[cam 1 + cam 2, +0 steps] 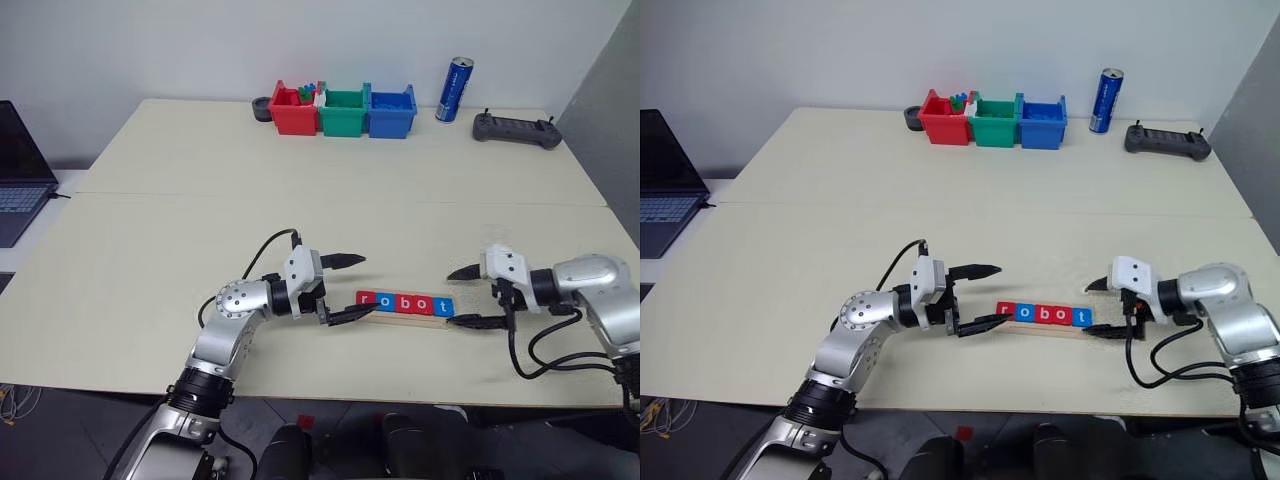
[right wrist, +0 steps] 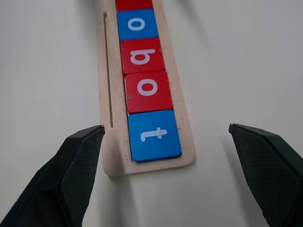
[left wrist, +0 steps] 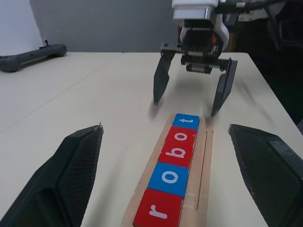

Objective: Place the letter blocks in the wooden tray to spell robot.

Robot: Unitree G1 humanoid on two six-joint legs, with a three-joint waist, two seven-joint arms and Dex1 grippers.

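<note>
Five letter blocks (image 1: 404,303) lie in a row in the wooden tray (image 2: 106,94) near the table's front edge, reading r, o, b, o, t from left to right. The r block (image 3: 157,213) is red, the first o (image 3: 169,178) blue, b and the second o red, and the t block (image 2: 154,135) blue. My left gripper (image 1: 352,288) stands open at the tray's left end, level and pointing right, its fingers either side of the r end. My right gripper (image 1: 462,297) is open at the right end, just off the t block, touching nothing.
Red (image 1: 293,110), green (image 1: 344,112) and blue (image 1: 391,110) bins stand at the table's back edge, the red one holding small toy pieces. A blue can (image 1: 458,90) and a black controller (image 1: 516,130) are at the back right. A laptop (image 1: 20,170) sits far left.
</note>
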